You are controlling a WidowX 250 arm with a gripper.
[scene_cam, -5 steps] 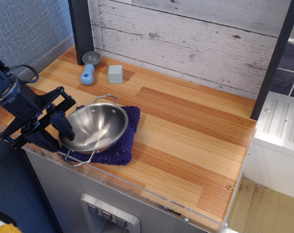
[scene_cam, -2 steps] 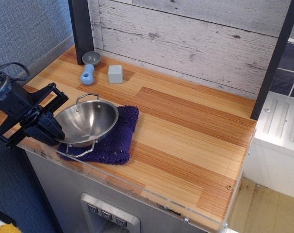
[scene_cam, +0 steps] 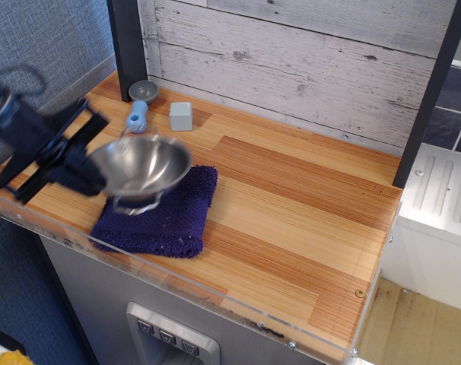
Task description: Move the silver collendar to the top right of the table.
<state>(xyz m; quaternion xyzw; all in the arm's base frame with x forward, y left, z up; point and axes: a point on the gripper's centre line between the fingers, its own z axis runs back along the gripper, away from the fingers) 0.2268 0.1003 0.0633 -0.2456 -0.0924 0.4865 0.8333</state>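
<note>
The silver collendar (scene_cam: 141,166) is a shiny round steel bowl. It hangs lifted above the purple cloth (scene_cam: 160,215) at the left front of the striped wood table (scene_cam: 291,205), and it looks blurred by motion. My gripper (scene_cam: 92,169) is black and comes in from the left. It is shut on the collendar's left rim. One wire loop handle shows below the bowl; the other is hidden.
A blue-handled grey scoop (scene_cam: 140,105) and a small grey-green block (scene_cam: 180,115) sit at the back left. A dark post (scene_cam: 127,46) stands behind them. A white plank wall (scene_cam: 291,61) backs the table. A second dark post (scene_cam: 428,99) borders the right edge.
The gripper has lifted the collendar off the purple cloth and carried it up and slightly back. The cloth lies uncovered now.
</note>
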